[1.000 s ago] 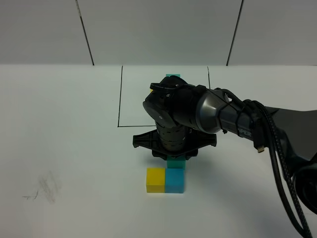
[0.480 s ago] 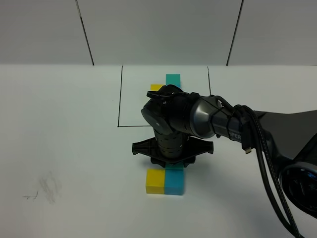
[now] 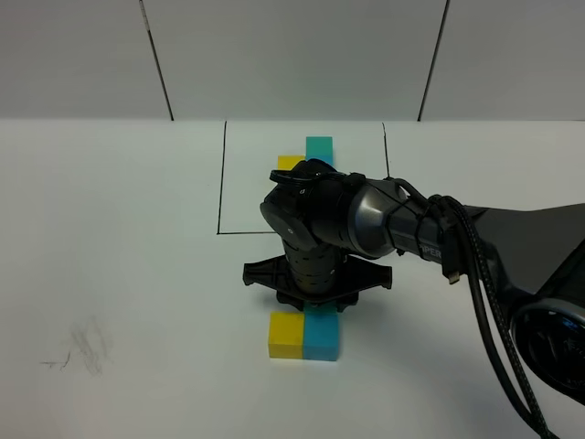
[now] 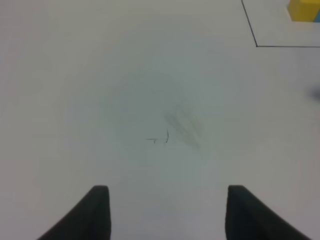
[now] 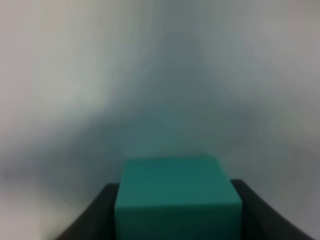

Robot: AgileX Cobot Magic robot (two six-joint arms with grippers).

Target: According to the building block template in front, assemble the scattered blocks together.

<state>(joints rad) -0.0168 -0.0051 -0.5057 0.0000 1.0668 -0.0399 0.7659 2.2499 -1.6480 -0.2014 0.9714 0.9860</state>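
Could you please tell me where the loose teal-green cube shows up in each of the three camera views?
Exterior high: hidden under the right hand, behind the blue cube beside the yellow cube.
Left wrist: not in it; only the template's yellow cube and a sliver of its blue cube inside the black line.
Right wrist: teal-green cube low in the middle, between the right hand's fingers.
Shared landmark: the right hand, seen in the exterior and right wrist views.

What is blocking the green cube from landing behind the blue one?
Nothing visible. The right gripper holds the teal-green cube just behind the blue cube, which sits beside the yellow cube; the arm hides the gap.
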